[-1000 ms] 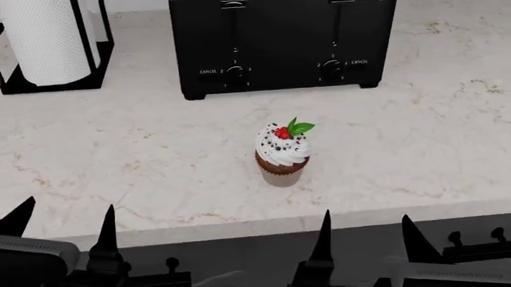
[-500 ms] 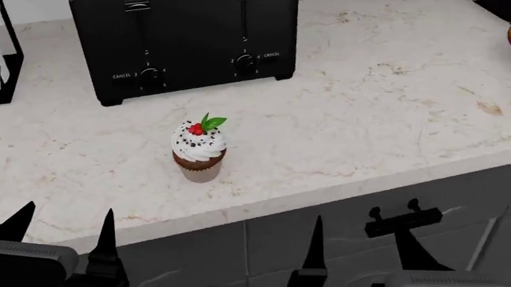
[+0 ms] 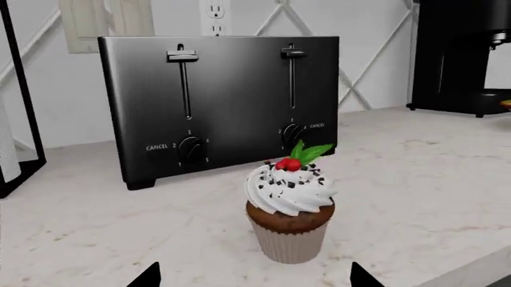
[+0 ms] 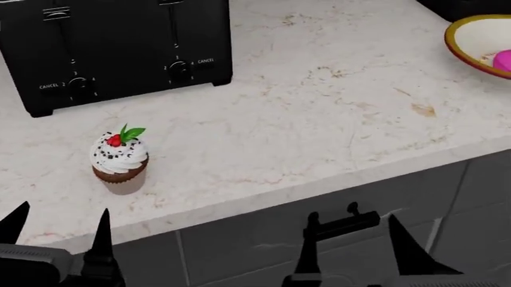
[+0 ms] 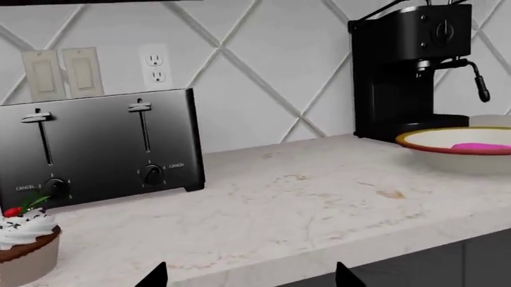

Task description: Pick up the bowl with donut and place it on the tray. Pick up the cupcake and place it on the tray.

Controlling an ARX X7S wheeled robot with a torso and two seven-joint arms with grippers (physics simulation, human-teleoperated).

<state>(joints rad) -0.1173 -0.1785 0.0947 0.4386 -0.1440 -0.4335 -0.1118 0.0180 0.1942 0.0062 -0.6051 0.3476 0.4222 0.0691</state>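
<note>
Pale marble counter (image 4: 319, 113) against a white diamond-tiled wall, dark cabinet fronts below the edge.

Count: one cupcake (image 4: 119, 158), one bowl (image 4: 479, 45), one donut (image 4: 503, 61), one toaster (image 4: 112, 48) with two knobs and two levers, one coffee machine (image 5: 407, 72).

Head view: cupcake stands upright near the counter's front edge, just in front of the toaster and clear of it. Bowl cut off at the far right edge of the frame, well apart from the cupcake; donut inside it.

Right wrist view adds: coffee machine just behind the bowl, wall outlet and switch plates above the toaster; donut seen only as a pink sliver over the rim. Left wrist view adds: cupcake close up, berries and leaf on top, pleated wrapper; a black stand at the frame edge.

Left gripper (image 4: 56, 236): fingers spread, holding nothing, tips over the counter edge, cupcake beyond and between the tip lines, not touching. Right gripper (image 4: 355, 242): fingers spread, empty, in front of the cabinet, bowl well off to its right.
</note>
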